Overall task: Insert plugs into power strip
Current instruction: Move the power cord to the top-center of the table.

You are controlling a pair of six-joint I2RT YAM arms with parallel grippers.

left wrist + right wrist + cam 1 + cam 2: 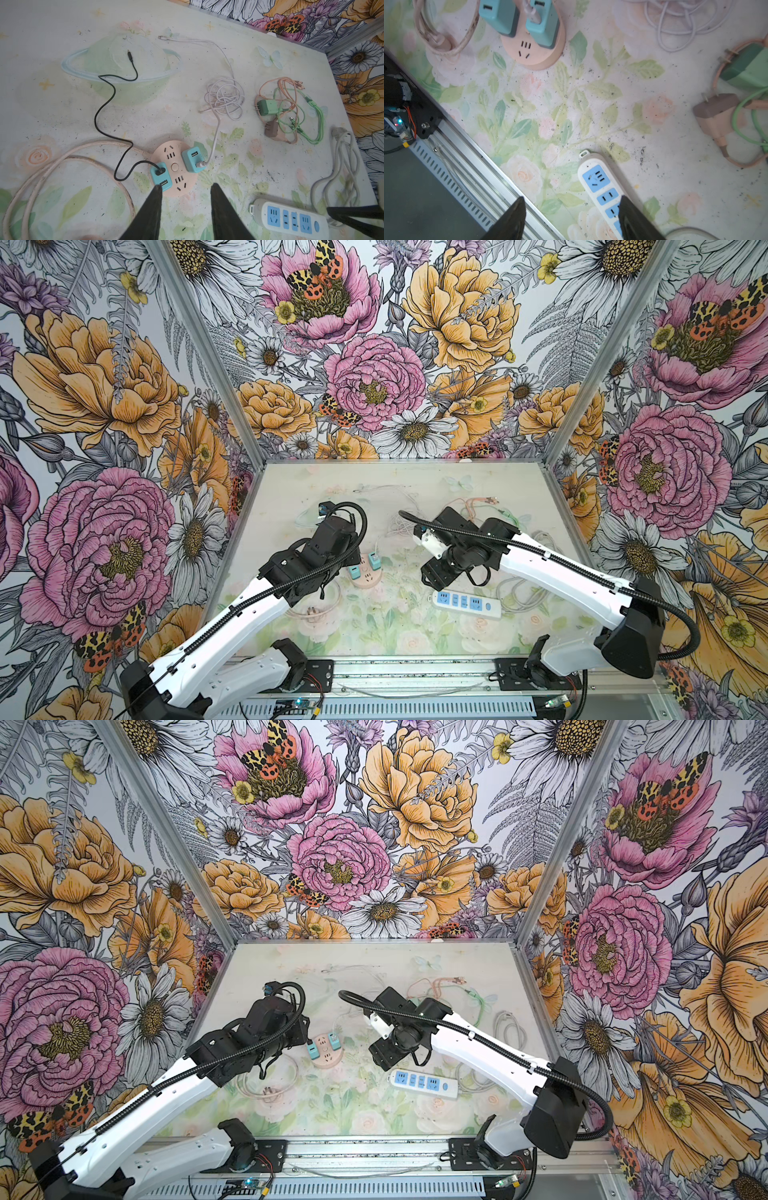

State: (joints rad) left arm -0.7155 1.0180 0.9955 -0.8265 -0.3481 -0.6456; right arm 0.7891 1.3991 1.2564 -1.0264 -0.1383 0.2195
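As we scan from front edge back: white power strip [465,604] lies flat, lower right of centre in both top views. Over its end we see right gripper [571,198], fingers apart, gripping nothing. Centre frame, round pink strip [365,572] carries teal plug with black cable [161,175] and teal plug with white cable [192,159], both seated. Beside it we see left gripper [186,186], fingers spread, gripping nothing. Farther back, green plug [265,107] and pink-brown plug [271,129] lie loose among tangled cables [299,116].

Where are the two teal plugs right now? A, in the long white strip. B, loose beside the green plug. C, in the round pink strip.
C: the teal plug with the black cable and the teal plug with the white cable both sit in the round pink strip.
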